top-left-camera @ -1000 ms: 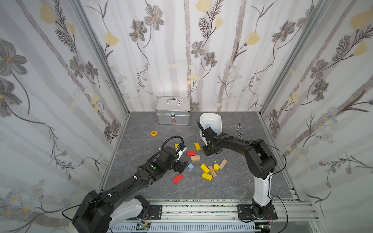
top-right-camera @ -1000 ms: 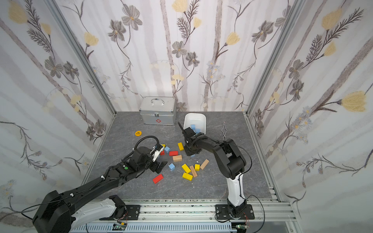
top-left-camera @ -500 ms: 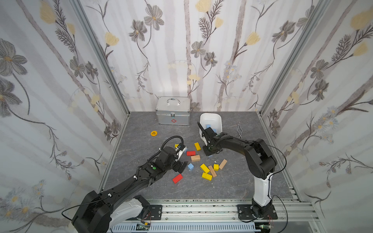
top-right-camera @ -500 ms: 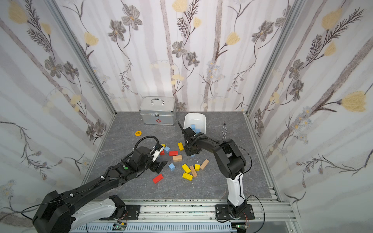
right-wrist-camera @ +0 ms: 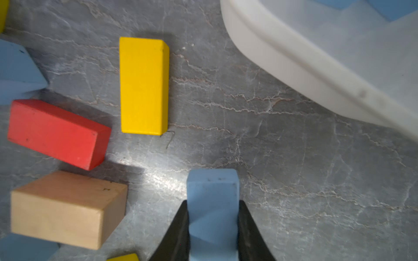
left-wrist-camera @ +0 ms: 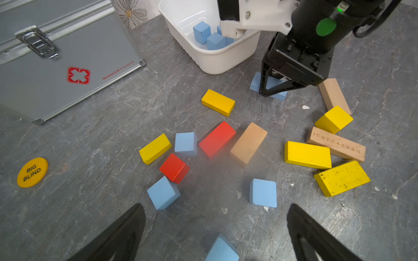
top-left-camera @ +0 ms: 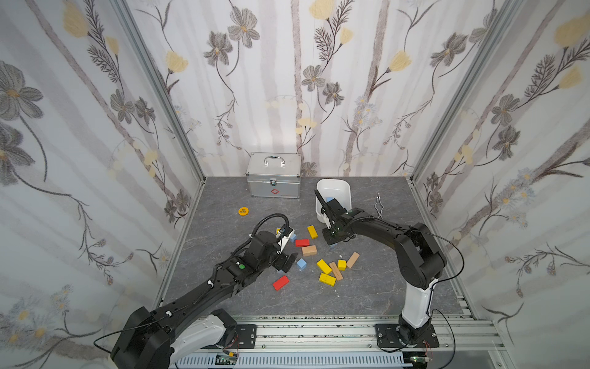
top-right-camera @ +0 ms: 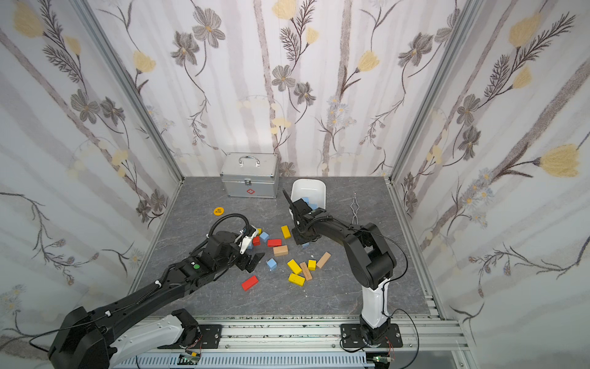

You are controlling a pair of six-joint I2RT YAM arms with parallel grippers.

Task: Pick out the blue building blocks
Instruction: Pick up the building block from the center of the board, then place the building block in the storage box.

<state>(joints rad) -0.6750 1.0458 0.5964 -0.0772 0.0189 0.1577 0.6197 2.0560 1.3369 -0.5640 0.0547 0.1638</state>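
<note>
A: What's changed over the last second?

B: The arms have barely moved. The right gripper [right-wrist-camera: 212, 204] has drawn its jaws in and is now clamped on the blue brick [right-wrist-camera: 212, 185]. That brick sits on the grey tabletop [right-wrist-camera: 294, 158], just short of the white tub [left-wrist-camera: 217, 63]. I'd say it hasn't lifted yet, though the close view is too blurred to be sure.

A: And the left gripper [left-wrist-camera: 216, 210]?

B: It's spread wide and holding nothing. It hangs over a loose blue cube [left-wrist-camera: 222, 249] that shows between its fingers.

A: And the other blues?

B: Several blue cubes [left-wrist-camera: 201, 31] are already in the tub. Three more lie among the mixed blocks. One blue block [left-wrist-camera: 185, 143] is beside the red brick [left-wrist-camera: 217, 138], another blue cube [left-wrist-camera: 163, 192] is against the red cube [left-wrist-camera: 174, 167], and a third blue block [left-wrist-camera: 263, 192] sits alone.

A: What could go wrong?

B: Part of the brick sticks out past the fingertips. On the way over, that overhang could hit the tub's near wall and get levered out of the grip.

A: Anything else in the way?

B: A yellow brick [right-wrist-camera: 143, 85] and a tan plank [left-wrist-camera: 333, 95] lie on either side of the right gripper, near it but not touching. The first-aid case [left-wrist-camera: 67, 67], the "BIG BLIND" chip [left-wrist-camera: 32, 172] and the wire tongs [top-left-camera: 378, 206] are well apart from the work.
</note>
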